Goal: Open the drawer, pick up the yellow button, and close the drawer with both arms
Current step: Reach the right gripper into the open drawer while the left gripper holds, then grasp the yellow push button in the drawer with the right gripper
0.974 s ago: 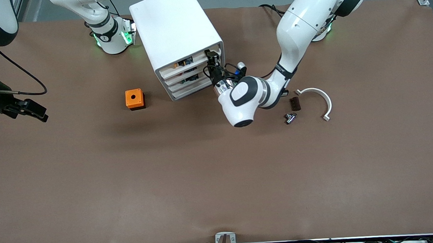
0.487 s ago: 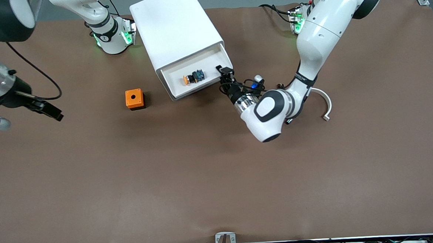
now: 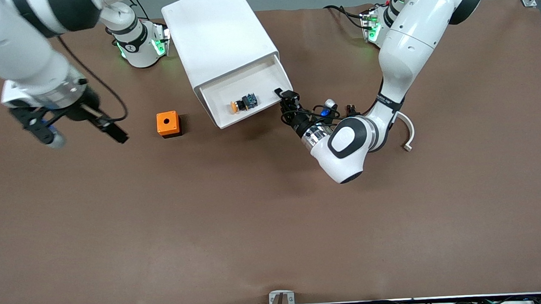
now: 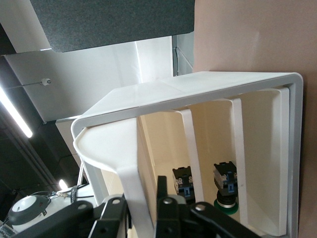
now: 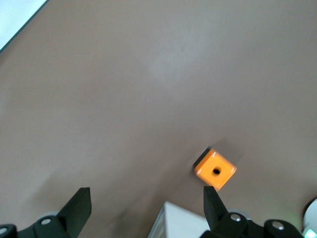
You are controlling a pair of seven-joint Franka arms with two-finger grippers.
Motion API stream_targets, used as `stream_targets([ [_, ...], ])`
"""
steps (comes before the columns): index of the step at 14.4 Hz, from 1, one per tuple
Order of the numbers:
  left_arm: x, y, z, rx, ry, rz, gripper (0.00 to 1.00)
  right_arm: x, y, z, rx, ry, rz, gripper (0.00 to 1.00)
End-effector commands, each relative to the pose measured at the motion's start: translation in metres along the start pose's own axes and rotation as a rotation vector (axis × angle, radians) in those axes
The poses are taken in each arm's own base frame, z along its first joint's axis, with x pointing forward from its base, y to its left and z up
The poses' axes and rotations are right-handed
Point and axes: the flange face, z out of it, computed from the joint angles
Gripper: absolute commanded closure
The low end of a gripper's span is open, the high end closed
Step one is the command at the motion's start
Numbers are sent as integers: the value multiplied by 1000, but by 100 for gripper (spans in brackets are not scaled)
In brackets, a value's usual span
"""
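Observation:
The white cabinet (image 3: 218, 34) stands near the robots' bases. Its top drawer (image 3: 266, 80) is pulled well out. The button (image 3: 244, 102) lies in it, orange cap toward the right arm's end. My left gripper (image 3: 287, 97) is just opening on the drawer's front wall at the corner toward the left arm's end. In the left wrist view the white wall (image 4: 133, 188) sits between the black fingers (image 4: 162, 191) of the left gripper (image 4: 141, 213). My right gripper (image 3: 114, 131) hangs open and empty over the table beside the orange cube (image 3: 168, 124). Its spread shows in the right wrist view (image 5: 146, 208).
The orange cube with a hole also shows in the right wrist view (image 5: 215, 170). A white curved clamp (image 3: 407, 127) lies on the brown table (image 3: 274, 226) past the left arm's wrist. Black and blue parts (image 4: 225, 178) show inside the cabinet's front.
The left gripper has pulled the top drawer out, baring the button. The right arm has swung in from the right arm's end of the table toward the orange cube.

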Motion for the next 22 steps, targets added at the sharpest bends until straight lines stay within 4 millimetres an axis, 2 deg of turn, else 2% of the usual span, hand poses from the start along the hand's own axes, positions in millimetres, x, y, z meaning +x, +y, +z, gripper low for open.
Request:
stream_targets([
  [1,-2,4,-6,-11,-17,19,8,-35,-15,-5,23,-19,75,0],
  [2,-5,0,-13,-24,-26,34,0,-48,-23,0,23,-18,98,0],
  [5,-16,-18,-30,-63,-40,181,0,-92,-46,10,27,-11,152,0],
  [7,-21,-34,-52,-100,-57,356,0,-125,-62,24,19,-8,182,0],
  [8,-21,-38,-60,-125,-46,411,0,-140,-68,31,14,2,191,0],
  [10,-17,-43,-88,-212,-12,477,0,-165,-78,48,-12,36,191,0],
  [11,-13,-42,-94,-235,9,516,0,-175,-82,54,-15,41,203,0],
  [15,-7,-47,-110,-321,143,733,0,-211,-84,87,11,74,199,0],
  [17,-9,-58,-117,-375,204,843,0,-225,-85,97,23,88,205,0],
  [20,-18,-79,-133,-535,319,989,0,-249,-82,117,20,91,214,0],
  [22,-30,-90,-131,-636,433,1047,0,-264,-79,131,18,91,217,0],
])
